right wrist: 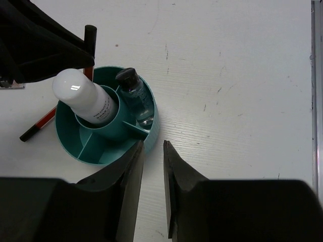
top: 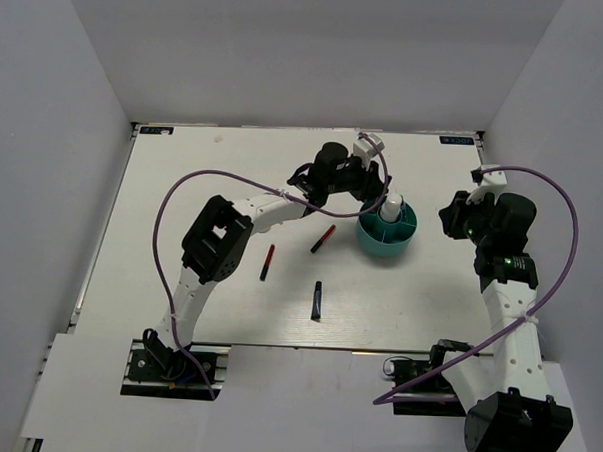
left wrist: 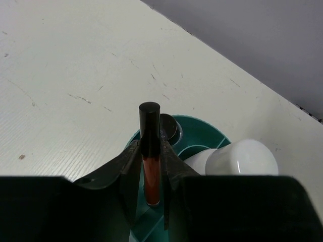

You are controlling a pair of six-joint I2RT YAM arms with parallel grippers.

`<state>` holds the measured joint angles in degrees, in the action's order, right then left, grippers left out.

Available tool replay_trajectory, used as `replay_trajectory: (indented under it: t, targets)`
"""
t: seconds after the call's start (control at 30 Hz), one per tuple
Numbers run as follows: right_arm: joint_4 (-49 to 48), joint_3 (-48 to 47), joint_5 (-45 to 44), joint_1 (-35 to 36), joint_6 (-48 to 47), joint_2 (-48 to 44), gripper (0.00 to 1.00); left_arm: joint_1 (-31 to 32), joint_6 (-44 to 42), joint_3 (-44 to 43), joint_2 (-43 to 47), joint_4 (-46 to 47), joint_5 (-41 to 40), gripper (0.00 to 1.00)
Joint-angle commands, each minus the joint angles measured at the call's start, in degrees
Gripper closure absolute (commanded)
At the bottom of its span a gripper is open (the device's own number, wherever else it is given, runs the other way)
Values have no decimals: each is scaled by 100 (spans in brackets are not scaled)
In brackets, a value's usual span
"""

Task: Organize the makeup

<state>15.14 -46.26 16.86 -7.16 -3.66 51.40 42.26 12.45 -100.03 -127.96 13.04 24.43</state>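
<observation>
While a black tube (top: pixel 318 301) lies nearest the arm bases on the white table (top: pixel 163 180), with an upright-lying red-and-black tube (top: pixel 267 262) and a slanted red-and-black tube (top: pixel 323 238) just beyond, the right gripper (right wrist: pixel 150 151) stands slightly apart and empty beside the teal divided tub (right wrist: pixel 68 136). Its centre well holds a white bottle (right wrist: pixel 83 98) whose faint grey print is unreadable, with a dark-capped bottle (right wrist: pixel 133 93) beside it. Farther back, the left gripper (left wrist: pixel 150 166) is clamped on an upright black-capped lip gloss tube (left wrist: pixel 150 126), lower end in the tub's outer ring.

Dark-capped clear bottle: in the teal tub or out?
In. The small dark-capped clear bottle stands in an outer compartment of the teal round divided tub.
</observation>
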Motion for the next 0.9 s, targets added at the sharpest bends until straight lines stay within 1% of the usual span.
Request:
replay_trajectory:
  t: [0.0,0.1,0.23,0.33,0.43,0.5,0.53,0.57,0.63,0.7,0.73,0.77,0.8,0.83,0.87]
  targets:
    - [-248,12,28,-31,23,-121,71,28,-102,18,157,-126,-148,66]
    - [-257,20,36,-31,32,-130,68,28,-137,62,193,-187,-227,61]
    - [-248,29,63,-31,50,-139,66,28,-137,124,280,-223,-315,58]
    - [-257,21,89,-23,50,-156,66,28,-164,124,359,-205,-412,58]
    - [-248,21,98,-40,32,-165,66,28,-190,141,649,-196,-648,58]
    - [-239,29,115,-23,-3,-191,65,-24,-155,264,1026,-214,-842,61]
    - [-248,55,142,-31,-20,-191,65,-103,-42,482,1184,-214,-973,66]
    - [-248,73,168,-23,-55,-200,64,-165,12,597,1482,-249,-1070,69]
    - [-248,126,273,-31,-91,-218,62,-165,-136,939,1895,-555,-1395,76]
    - [-239,178,457,-22,-170,-218,50,-218,-164,1081,2038,-1117,-1493,85]
    - [-222,205,528,-31,-240,-192,40,-270,-164,995,2047,-1450,-1450,93]
    - [-187,214,581,-23,-293,-183,28,-271,-181,872,1925,-2106,-1275,95]
    - [-195,223,721,-22,-319,-165,27,-323,-138,732,1811,-2460,-1195,98]
    - [-187,231,792,-22,-354,-156,26,-324,-94,435,1688,-2760,-1134,98]
    - [-152,223,879,-14,-381,-130,27,-324,-85,310,1417,-3302,-942,96]
